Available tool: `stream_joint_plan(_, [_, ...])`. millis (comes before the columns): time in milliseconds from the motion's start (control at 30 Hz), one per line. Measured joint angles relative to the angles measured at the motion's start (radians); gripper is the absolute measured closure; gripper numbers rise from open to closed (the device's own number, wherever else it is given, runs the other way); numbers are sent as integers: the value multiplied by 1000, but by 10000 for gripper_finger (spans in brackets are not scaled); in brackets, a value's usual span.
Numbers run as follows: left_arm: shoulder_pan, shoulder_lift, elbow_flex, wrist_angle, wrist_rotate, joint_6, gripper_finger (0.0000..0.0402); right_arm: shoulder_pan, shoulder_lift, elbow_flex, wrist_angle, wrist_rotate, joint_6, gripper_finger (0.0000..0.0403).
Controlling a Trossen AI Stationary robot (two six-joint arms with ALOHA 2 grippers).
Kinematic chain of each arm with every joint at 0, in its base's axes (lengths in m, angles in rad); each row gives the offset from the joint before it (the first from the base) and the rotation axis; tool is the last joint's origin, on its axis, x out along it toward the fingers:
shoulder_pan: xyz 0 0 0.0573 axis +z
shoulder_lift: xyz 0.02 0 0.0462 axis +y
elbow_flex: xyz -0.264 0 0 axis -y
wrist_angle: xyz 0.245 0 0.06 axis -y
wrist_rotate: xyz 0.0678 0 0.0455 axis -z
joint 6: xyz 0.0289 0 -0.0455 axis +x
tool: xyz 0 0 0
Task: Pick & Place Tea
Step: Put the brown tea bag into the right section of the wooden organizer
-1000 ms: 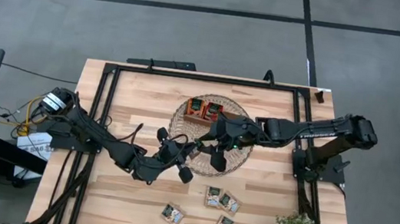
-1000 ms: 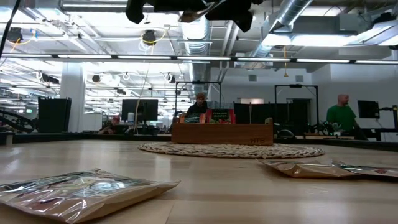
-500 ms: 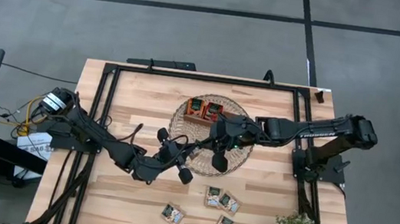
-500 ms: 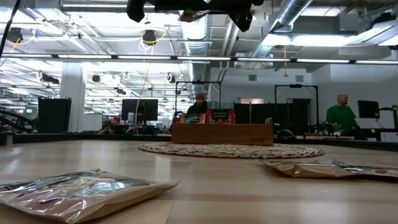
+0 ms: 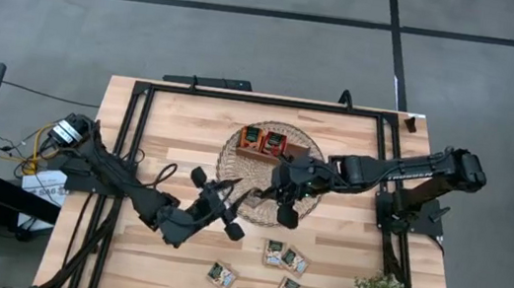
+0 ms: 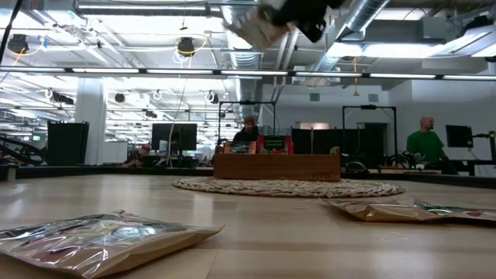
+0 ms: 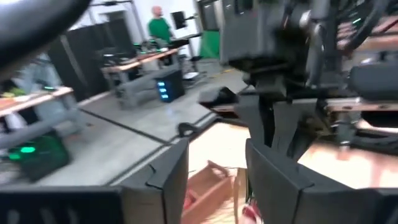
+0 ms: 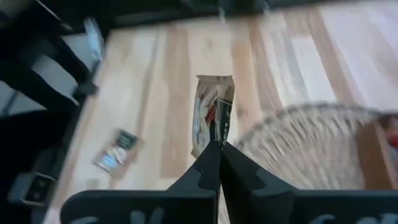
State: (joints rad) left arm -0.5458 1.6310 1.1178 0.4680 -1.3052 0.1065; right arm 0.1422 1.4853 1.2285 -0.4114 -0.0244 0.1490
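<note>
Left gripper had backed off, fingers parted; right gripper alone clamped the beige tea sachet above the wicker mat. The low and left wrist views showed people behind the wooden tray.

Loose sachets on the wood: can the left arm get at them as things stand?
Probably yes: the left gripper is open, empty and hovering high over the mat's edge, with nothing between it and the loose sachets. The right gripper holds a pale sachet near the mat.
</note>
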Motion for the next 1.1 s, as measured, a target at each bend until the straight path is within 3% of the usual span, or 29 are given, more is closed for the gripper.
stream_joint_plan(233, [-85,-2,99,-59,-195,86,230,-109,0,37,-326,130,-67,402])
stream_joint_plan(367, [-141,-38,122,-58,-233,111,229,-214,4,37,-434,134,-128,402])
stream_joint_plan(600, [-224,-206,122,-82,-215,140,229,-345,27,38,-455,159,-220,402])
stream_joint_plan(667, [-245,-270,122,-99,-155,133,229,-371,27,39,-458,158,-235,403])
stream_joint_plan(733, [-254,-341,123,-190,-32,64,229,-397,27,39,-470,155,-239,403])
stream_joint_plan(800, [-242,-421,123,-389,202,-117,229,-423,27,39,-493,150,-249,403])
stream_joint_plan(867, [-174,-493,123,-612,508,-330,229,-442,40,39,-499,148,-252,403])
stream_joint_plan(900, [-125,-511,124,-687,594,-404,229,-449,53,40,-493,147,-254,403])
stream_joint_plan(1033, [4,-516,120,-927,635,-566,229,-474,107,40,-475,128,-280,403])
stream_joint_plan(1100, [42,-520,122,-965,642,-593,229,-483,148,39,-486,128,-298,403])
